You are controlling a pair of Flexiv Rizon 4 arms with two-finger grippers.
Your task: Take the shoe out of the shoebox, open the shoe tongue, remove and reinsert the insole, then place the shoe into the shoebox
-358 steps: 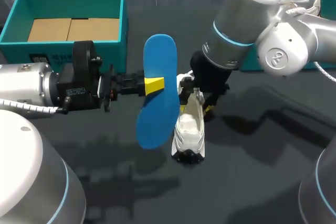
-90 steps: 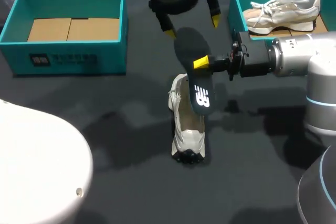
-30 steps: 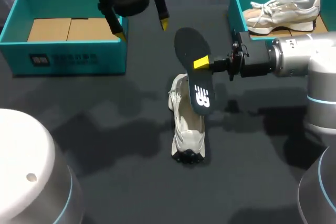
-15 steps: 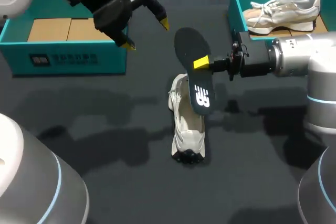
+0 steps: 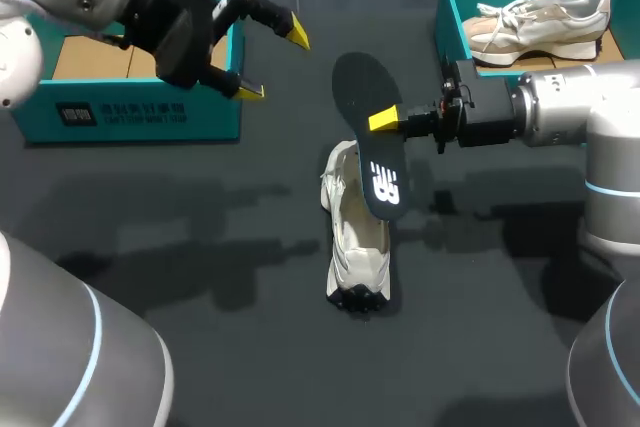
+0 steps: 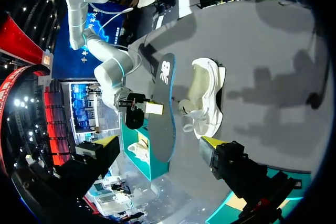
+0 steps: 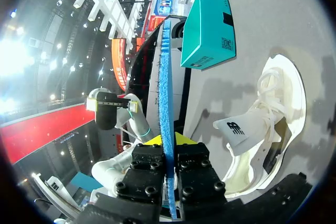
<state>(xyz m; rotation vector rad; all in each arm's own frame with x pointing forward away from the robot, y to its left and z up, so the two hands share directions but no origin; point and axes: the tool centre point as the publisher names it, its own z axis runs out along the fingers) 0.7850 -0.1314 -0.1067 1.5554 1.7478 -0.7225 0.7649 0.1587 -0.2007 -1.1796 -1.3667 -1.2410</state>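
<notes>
Reinsertion step, likely: right gripper [image 5: 385, 122] clamps insole [image 5: 368, 147] over mid-table shoe [image 5: 358, 247], left gripper [image 5: 272, 65] hangs spread, empty; next move calls for feeding insole in.

Dark tbl [image 5: 200, 247]; cardboard liner [image 5: 140, 55]; spare white sneaker [image 5: 545, 17].

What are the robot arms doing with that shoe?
The right claw is shut on a flat dark insole with a blue underside, holding it dark side up over the white sneaker that lies on the dark table. The left claw hangs open and empty near the teal cardboard shoebox on the left. The insole is not yet back inside the sneaker.
</notes>
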